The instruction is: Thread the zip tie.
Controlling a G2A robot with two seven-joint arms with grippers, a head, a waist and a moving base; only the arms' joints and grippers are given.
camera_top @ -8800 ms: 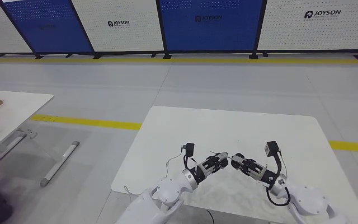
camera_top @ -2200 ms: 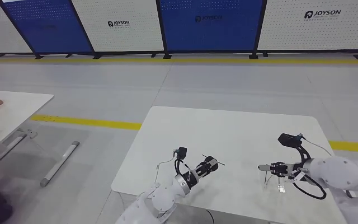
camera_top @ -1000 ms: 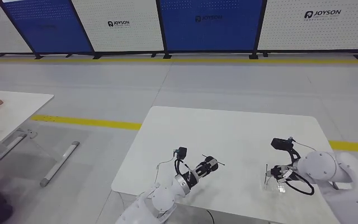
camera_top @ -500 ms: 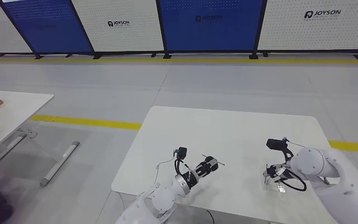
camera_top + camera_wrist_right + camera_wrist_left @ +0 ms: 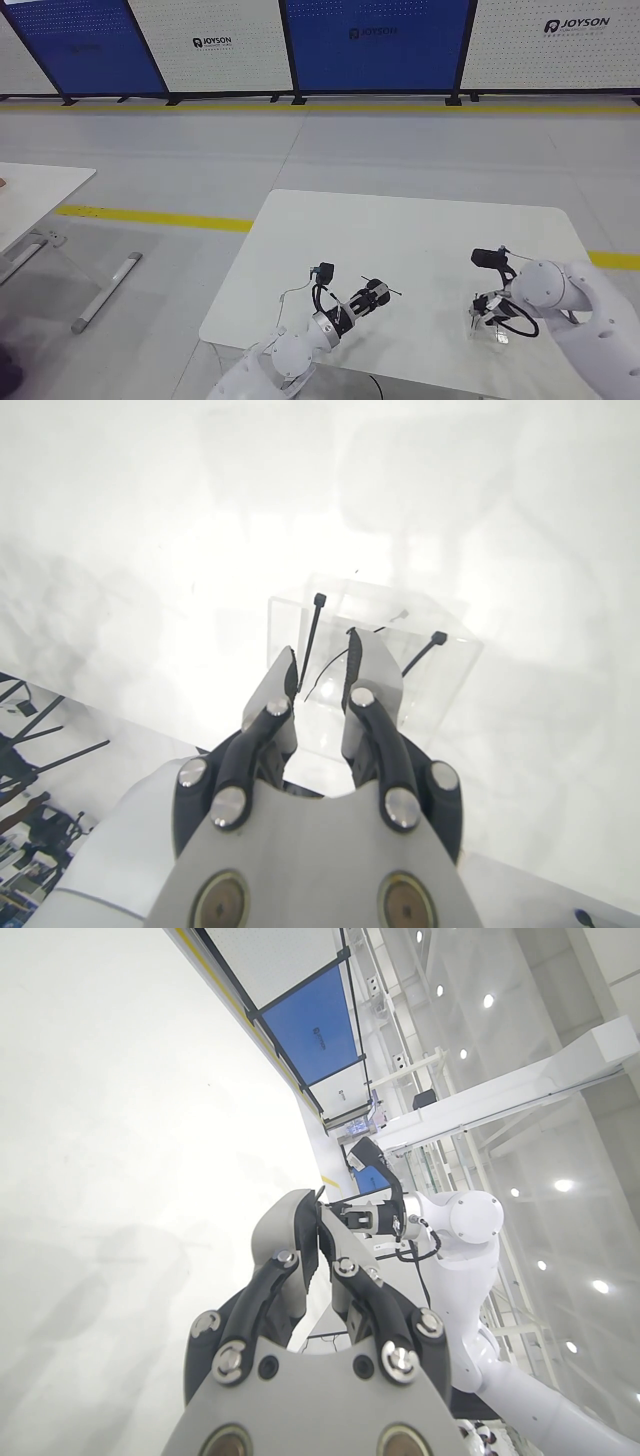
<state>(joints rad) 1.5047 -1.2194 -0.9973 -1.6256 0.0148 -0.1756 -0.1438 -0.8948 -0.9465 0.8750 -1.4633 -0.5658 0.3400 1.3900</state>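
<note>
Tie [image 5: 321,1189] being pinched by left end effector [image 5: 315,1200], mostly hidden. Right end effector [image 5: 321,642] being held parted over clear box [image 5: 442,680]; ties [image 5: 313,630] inside.

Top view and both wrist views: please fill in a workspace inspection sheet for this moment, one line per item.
Surface: white table, plain and flat.
Job's things: one black zip tie pinched in the left gripper; spare zip ties standing in a clear box.
Clutter: nothing seen.
Grippers: left gripper shut on the zip tie; right gripper open over the clear box.
Cables: black cable looped at the right wrist, another at the left.
Surroundings: blue and white panels, yellow floor line, second table.
</note>
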